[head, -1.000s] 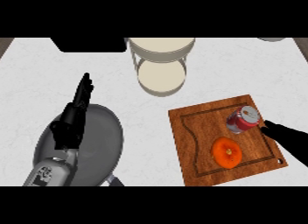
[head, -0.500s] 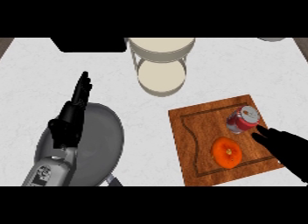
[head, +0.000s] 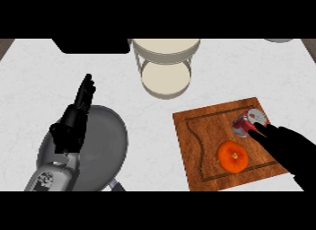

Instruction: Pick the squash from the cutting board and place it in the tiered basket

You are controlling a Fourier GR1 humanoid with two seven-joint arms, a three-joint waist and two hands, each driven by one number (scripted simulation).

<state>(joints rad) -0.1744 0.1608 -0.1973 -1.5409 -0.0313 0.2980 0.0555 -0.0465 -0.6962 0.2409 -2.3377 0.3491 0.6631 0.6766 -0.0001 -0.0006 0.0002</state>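
The orange squash [head: 233,156] lies on the wooden cutting board [head: 207,130] at the right. A red and silver can [head: 247,121] stands on the board's far right part. My right hand [head: 287,146] reaches in from the lower right, its fingers straight, fingertips touching the can and lying just right of the squash. The cream tiered basket [head: 164,67] stands at the back centre. My left hand [head: 74,119] rests open at the left, fingers pointing up, over a grey pan.
A grey pan [head: 104,152] sits at the lower left under my left forearm. A black block [head: 91,45] is at the back left. A round grey item [head: 280,40] shows at the back right edge.
My right hand has moved left and forward over the board, from its right edge toward the squash and the can. The left hand has not moved.
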